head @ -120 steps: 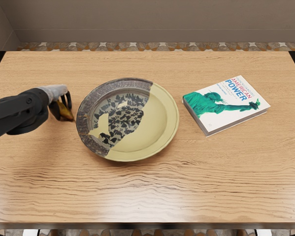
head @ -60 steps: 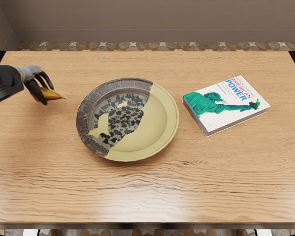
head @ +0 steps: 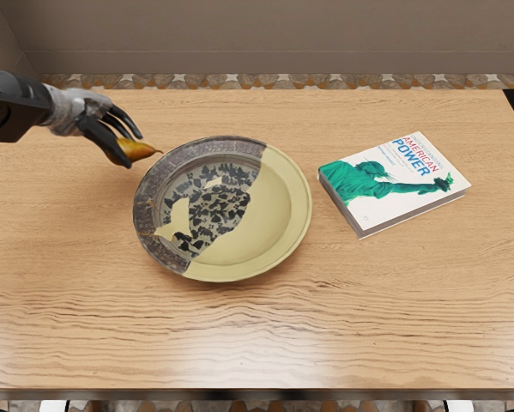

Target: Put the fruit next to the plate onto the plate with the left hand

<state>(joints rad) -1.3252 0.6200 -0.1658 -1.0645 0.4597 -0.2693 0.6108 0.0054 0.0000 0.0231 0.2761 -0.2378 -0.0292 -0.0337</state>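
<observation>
My left hand (head: 115, 133) comes in from the upper left edge, raised above the table. Its dark fingers are curled around a small yellow-brown fruit (head: 139, 151) whose pointed tip sticks out to the right. The fruit hangs just outside the upper left rim of the plate (head: 287, 225). That plate is wide and shallow, pale yellow on the right and grey with dark speckles on the left, and it lies in the middle of the wooden table. Nothing lies in it. The right hand does not show.
A paperback book (head: 394, 181) with a green statue on its cover lies to the right of the plate. The wooden table (head: 257, 326) runs the full width of the view, with a wall behind its far edge.
The left hand has lifted the fruit from the table beside the plate's left rim, swung out to the left, then up and rightward to the plate's upper left rim.
</observation>
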